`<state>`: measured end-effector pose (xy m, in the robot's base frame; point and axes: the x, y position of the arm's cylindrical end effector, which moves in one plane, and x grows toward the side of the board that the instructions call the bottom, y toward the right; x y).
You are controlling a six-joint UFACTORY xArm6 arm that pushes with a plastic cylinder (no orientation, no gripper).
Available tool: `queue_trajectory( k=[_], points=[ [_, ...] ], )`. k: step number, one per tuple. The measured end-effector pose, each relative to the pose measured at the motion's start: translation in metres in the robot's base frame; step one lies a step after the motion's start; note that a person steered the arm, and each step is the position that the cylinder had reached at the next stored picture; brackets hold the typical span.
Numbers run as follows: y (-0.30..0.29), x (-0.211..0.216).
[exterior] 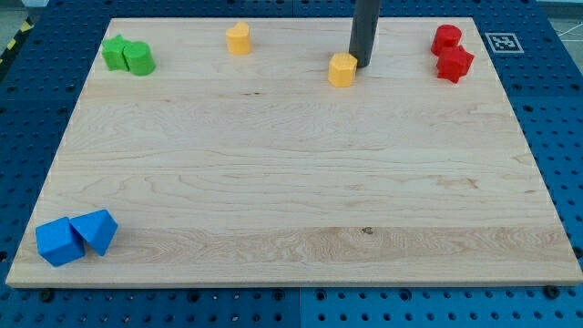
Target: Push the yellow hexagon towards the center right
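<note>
The yellow hexagon (pixel 342 69) sits near the view's top edge of the wooden board (pixel 291 182), a little right of centre. My tip (pixel 362 65) is right beside it, on its upper right side, touching or almost touching it. The dark rod rises straight up out of the view's top. A second yellow block (pixel 239 38), its shape unclear, stands further left along the top edge.
Two green blocks (pixel 127 56) sit together at the top left. Two red blocks (pixel 451 52) sit together at the top right, the lower one star-like. Two blue blocks (pixel 77 237) sit together at the bottom left. A fiducial tag (pixel 502 42) lies off the board's top right corner.
</note>
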<state>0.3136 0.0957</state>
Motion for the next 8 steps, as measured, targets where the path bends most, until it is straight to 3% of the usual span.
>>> queue_trajectory(
  k=[1, 3, 4, 6, 8],
  points=[
    [0.000, 0.027],
    [0.000, -0.058],
    [-0.004, -0.076],
    [-0.049, 0.008],
    [-0.054, 0.021]
  ],
)
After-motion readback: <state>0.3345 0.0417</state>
